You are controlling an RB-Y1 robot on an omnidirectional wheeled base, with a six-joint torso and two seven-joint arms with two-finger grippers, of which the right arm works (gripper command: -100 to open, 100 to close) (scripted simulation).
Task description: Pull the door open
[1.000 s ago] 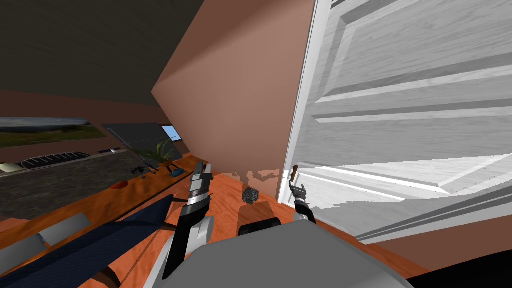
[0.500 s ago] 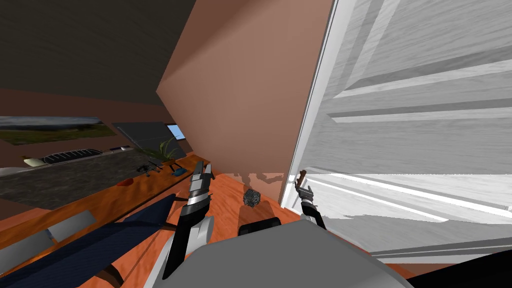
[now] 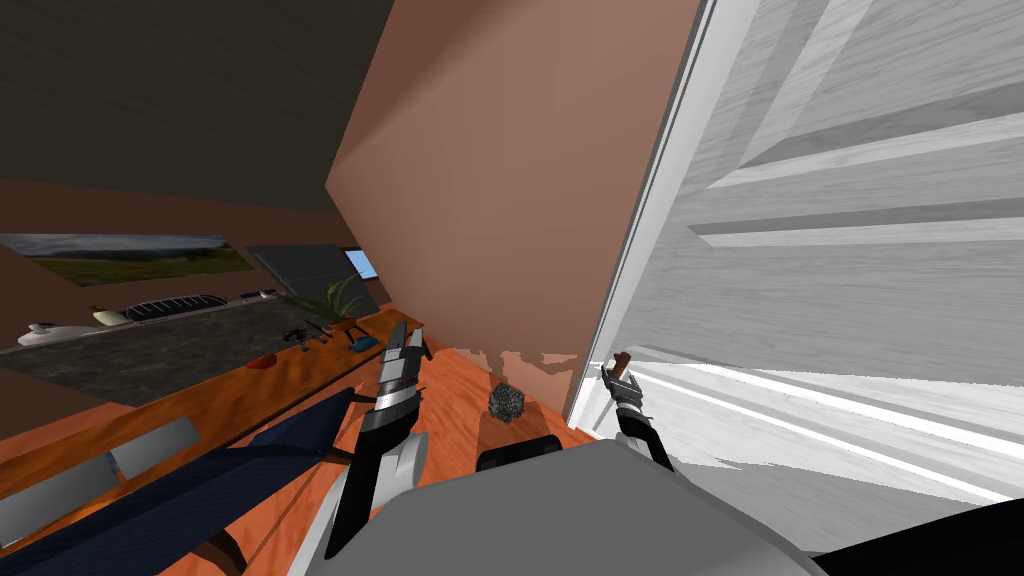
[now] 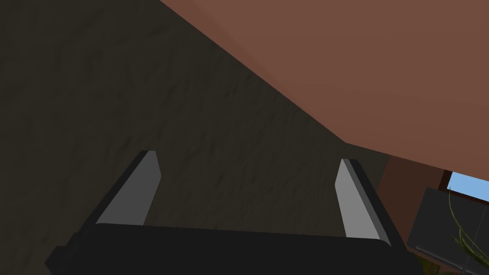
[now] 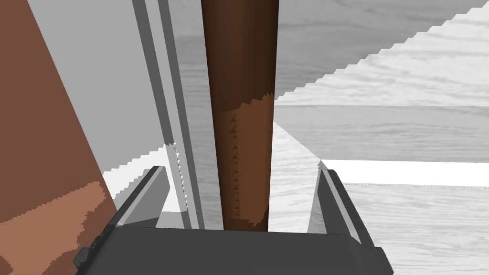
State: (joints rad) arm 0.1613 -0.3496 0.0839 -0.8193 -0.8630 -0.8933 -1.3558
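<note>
Brown handle [image 5: 241,95]: at left edge of white door [image 3: 850,270], on our right.
Right gripper [image 5: 243,171]: we are straddling the handle, fingers apart, not touching.
Left gripper [image 4: 248,160]: idling at left, fingers apart.
Next: we should be clamping squarely before pulling.

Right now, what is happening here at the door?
The robot stands close to a white door, next to a brown wall. Its right gripper is at the door's brown handle. The bar runs between the two fingers, which are open and do not press it, so there is no grip for the pull yet. The left gripper is raised in front, away from the door, open and holding nothing.
</note>
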